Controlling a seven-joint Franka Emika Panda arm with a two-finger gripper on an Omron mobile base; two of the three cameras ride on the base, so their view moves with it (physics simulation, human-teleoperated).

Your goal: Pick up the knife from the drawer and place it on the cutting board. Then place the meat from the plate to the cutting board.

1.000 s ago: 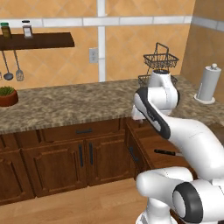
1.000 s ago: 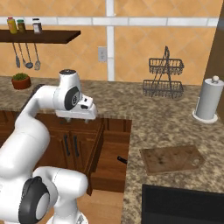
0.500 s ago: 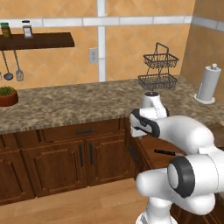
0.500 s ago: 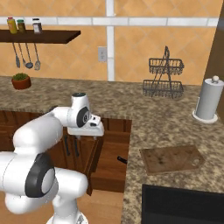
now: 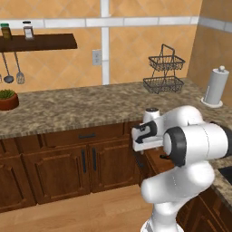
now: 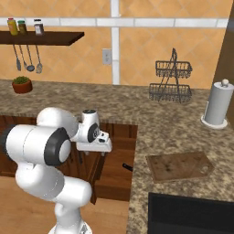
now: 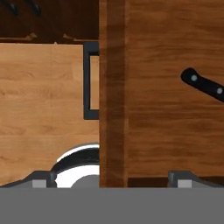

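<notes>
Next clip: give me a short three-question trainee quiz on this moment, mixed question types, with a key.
1. True or false: the claw is shut on the knife.
2. What lies on the cutting board? A) the knife B) nothing C) a paper towel roll
3. Fill in: the knife's black handle lies inside the open ____.

Key:
1. False. The claw is open, its tips straddling the front wall of the drawer, and the knife lies apart from it.
2. B
3. drawer
</notes>
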